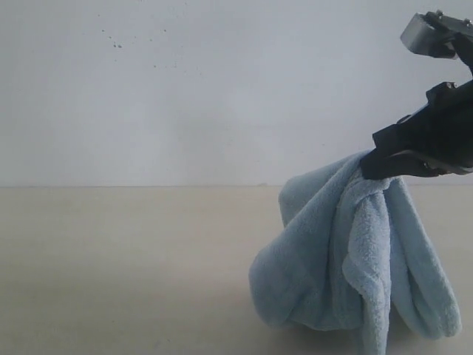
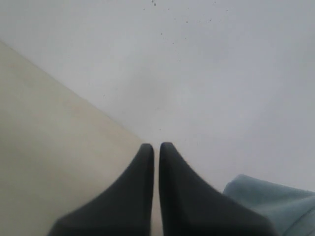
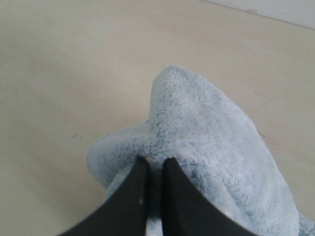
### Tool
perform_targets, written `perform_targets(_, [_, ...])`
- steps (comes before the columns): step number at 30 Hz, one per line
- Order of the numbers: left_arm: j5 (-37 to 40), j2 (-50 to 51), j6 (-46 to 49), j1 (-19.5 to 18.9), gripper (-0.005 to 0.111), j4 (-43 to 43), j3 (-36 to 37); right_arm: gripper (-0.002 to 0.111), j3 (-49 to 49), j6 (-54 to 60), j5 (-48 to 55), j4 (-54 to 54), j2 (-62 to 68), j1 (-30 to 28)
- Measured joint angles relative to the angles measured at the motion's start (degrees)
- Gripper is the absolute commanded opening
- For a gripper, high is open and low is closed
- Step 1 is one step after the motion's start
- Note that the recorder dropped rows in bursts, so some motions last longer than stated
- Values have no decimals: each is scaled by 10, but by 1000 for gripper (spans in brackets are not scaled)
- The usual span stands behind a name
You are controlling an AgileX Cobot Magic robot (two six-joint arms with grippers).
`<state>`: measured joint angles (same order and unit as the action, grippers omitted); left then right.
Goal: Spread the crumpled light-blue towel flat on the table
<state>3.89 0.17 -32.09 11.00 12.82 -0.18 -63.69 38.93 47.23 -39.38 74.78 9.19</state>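
**A:** What sits on the left?

**B:** Bare worktop (image 1: 111, 259), pale beige and smooth. It runs back to a white wall (image 1: 185, 89) with a few dark specks.

**A:** And the left end effector (image 2: 156, 147)?

**B:** Only its own wrist camera shows it. The two dark fingers are pressed together with just a hairline slit between them. They point toward the line where the worktop meets the wall. A bit of light-blue cloth shows beside one finger, but I cannot tell whether it touches.

**A:** Where is the towel (image 1: 332, 266)?

**B:** In the right half of the exterior view. It is bunched into a tent shape, with its peak lifted and thick folds draping down on both sides. The rounded lower bulge rests on the worktop. One narrow fold drops past the bottom edge of the picture.

**A:** What holds the peak up?

**B:** The right end effector (image 1: 367, 170), reaching in from the right edge, roughly level. It is pinching a fold at the top of the towel. Its wrist view shows fluffy cloth squeezed between the two dark tips, with a soft hump rising just beyond them.

**A:** Any part lying flat?

**B:** No, everything that shows is crumpled and gathered.
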Motion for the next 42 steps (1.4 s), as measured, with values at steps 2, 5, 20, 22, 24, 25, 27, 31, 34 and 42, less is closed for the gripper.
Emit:
perform_targets(2, [-8,0,3,0,4,0,0,5,0,0,1,0,0,0])
perform_targets(5, [-12,0,4,0,4,0,0,5,0,0,1,0,0,0])
perform_targets(20, [9,1,117,0,4,-14,-126,5,0,0,2,-4,0,0])
perform_targets(22, [37,20,160,0,4,-11,-150,5,0,0,2,-6,0,0])
perform_targets(24, [61,55,224,0,4,18,-169,5,0,0,2,-8,0,0])
perform_targets(25, [69,75,257,0,4,39,-175,5,0,0,2,-8,0,0])
perform_targets(27, [92,121,359,0,7,116,-190,5,0,0,2,-10,0,0])
perform_targets(31, [140,213,641,0,36,340,-211,5,0,3,2,-12,0,0])
perform_targets(34, [215,295,897,0,55,579,-217,5,0,7,2,-13,0,0])
perform_targets(42, [407,543,1263,1,51,854,-237,5,0,45,-6,-65,0,0])
